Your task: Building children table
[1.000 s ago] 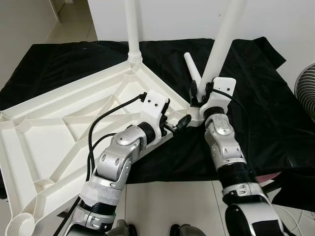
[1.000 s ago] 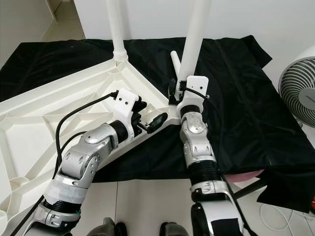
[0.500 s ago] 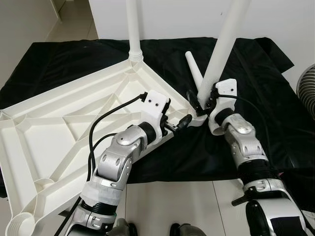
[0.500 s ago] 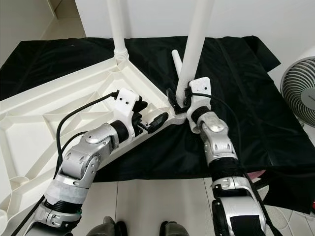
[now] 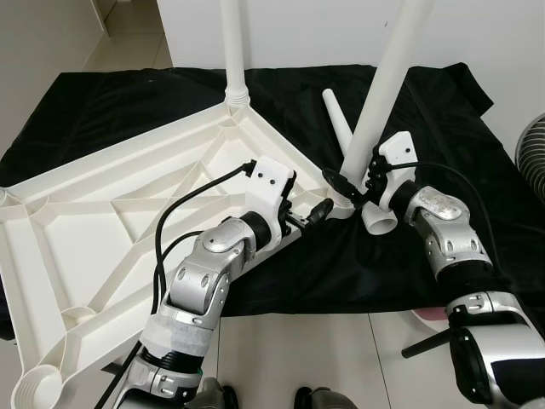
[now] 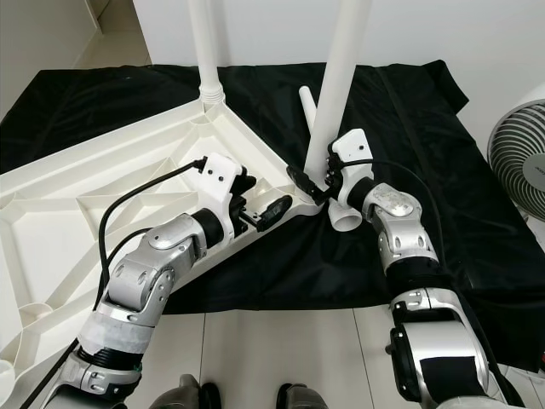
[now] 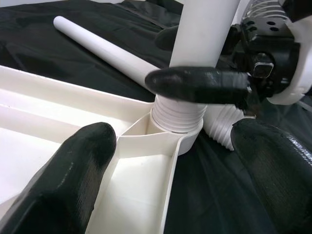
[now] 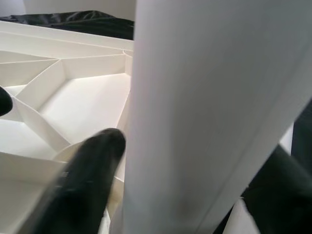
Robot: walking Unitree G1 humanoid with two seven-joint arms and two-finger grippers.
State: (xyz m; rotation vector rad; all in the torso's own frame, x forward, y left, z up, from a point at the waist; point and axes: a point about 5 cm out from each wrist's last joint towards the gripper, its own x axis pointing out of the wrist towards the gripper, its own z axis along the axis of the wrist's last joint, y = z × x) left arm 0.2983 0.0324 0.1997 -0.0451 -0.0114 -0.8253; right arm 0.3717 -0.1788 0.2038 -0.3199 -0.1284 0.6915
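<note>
We see the black cloth [image 5: 128, 102] covering the table beneath everything, its near edge ending just below both forearms, where bare tile begins. On it lies the upturned white tabletop [image 5: 102, 221], ribbed underside up; its near corner points between the two claws.

A first leg [image 5: 232, 43] stands upright in the far corner socket, well beyond the left claw [image 5: 319, 210]. A second leg [image 6: 341, 68] rises from the near corner socket [image 7: 176, 122], just ahead of the left claw. We note the left claw's fingers [image 7: 73, 175] are spread wide, one over the tabletop rim and one over the cloth, holding nothing.

The right claw [image 5: 349, 186] is open around the second leg just above its threaded base, one finger on each side. A loose leg [image 5: 336, 119] lies on the cloth behind this claw. A short white tube end [image 5: 379, 220] rests beside the socket, under the right wrist. A fan [image 6: 519, 153] stands well right of the right arm.
</note>
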